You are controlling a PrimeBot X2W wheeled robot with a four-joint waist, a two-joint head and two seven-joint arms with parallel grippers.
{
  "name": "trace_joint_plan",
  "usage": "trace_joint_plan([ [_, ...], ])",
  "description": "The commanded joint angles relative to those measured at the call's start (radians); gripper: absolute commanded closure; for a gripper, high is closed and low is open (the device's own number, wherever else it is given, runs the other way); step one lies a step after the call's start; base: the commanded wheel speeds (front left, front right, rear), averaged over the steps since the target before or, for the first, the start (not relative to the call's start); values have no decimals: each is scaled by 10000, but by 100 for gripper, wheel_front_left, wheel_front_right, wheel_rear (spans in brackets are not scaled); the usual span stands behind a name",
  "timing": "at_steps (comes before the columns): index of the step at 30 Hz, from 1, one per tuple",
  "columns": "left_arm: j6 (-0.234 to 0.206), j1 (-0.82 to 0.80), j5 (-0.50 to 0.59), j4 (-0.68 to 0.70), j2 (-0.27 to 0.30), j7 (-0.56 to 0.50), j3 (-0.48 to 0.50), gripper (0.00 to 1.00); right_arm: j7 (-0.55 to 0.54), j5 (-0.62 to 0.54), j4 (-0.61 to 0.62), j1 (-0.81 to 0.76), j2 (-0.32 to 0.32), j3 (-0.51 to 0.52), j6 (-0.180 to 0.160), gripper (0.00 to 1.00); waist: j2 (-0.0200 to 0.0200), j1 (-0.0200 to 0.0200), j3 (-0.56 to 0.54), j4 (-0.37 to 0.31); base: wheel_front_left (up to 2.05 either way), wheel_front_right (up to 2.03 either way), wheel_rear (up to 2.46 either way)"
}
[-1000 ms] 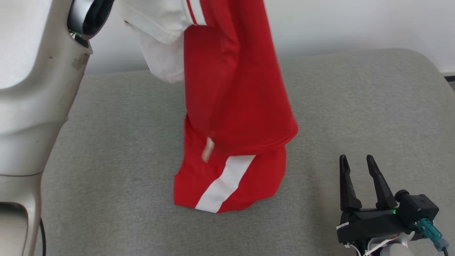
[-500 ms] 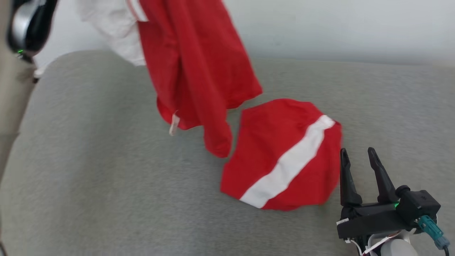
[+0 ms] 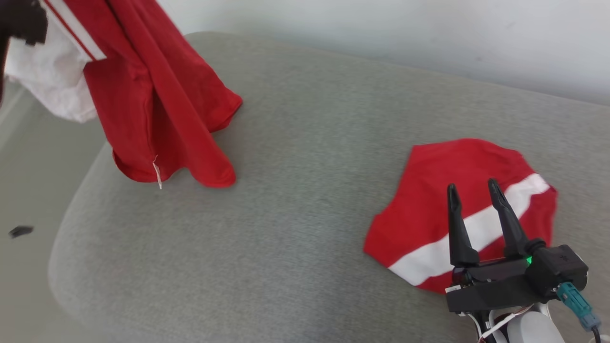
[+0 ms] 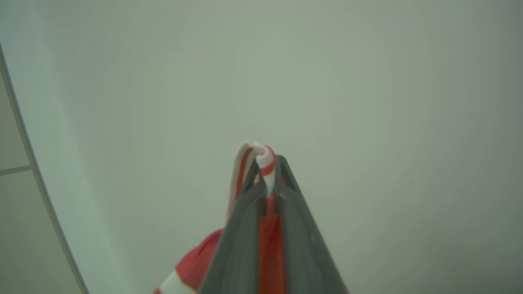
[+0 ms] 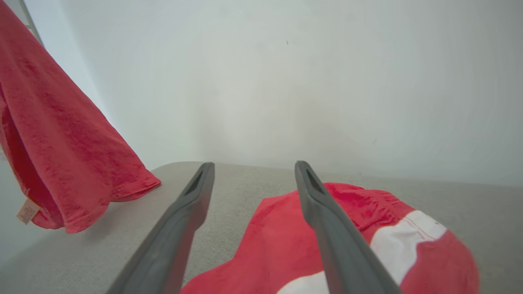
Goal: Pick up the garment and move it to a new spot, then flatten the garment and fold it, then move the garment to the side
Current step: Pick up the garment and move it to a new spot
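Two garments: a hanging garment (image 3: 152, 109) at the left and a second garment (image 3: 429, 200) lying at the right, well apart.
Left side: the left tool (image 4: 267, 163) is pinched tight on a bunched red-and-white edge of the hanging garment. That edge pokes out past its tips, and the rest of the cloth falls away below.
Hang: a red body with a white part and white striping near the top. The lower hem carries a small pale tag (image 3: 156, 174) and reaches the left end of the counter (image 3: 310, 143); whether it touches the surface I cannot tell.
Right side: the right tool (image 3: 471, 184) has its fingers spread wide with nothing between them, low over the near right of the counter.
Lying piece: the second garment is red with one broad white stripe. It is spread on the grey cover, and in the head view the right tool's fingers overlap it.
Background: a plain pale wall (image 3: 381, 28) behind the counter, and floor (image 3: 28, 181) beyond its left end.
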State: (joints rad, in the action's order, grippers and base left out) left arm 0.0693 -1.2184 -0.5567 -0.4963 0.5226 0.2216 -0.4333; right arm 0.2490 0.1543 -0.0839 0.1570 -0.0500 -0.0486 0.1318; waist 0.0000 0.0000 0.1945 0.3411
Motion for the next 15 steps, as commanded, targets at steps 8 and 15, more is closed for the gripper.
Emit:
trace_joint_plan([
  [8, -25, 479, -72, -584, 432, 268, 183, 100, -369, -191, 646, 83, -62, -259, -22, 0, 0, 0, 500, 829, 0, 0, 0],
  [15, 10, 467, 92, -1041, 618, 388, 350, 100, -534, -253, 999, 182, -183, -325, -22, 0, 0, 0, 787, 297, 0, 0, 0],
])
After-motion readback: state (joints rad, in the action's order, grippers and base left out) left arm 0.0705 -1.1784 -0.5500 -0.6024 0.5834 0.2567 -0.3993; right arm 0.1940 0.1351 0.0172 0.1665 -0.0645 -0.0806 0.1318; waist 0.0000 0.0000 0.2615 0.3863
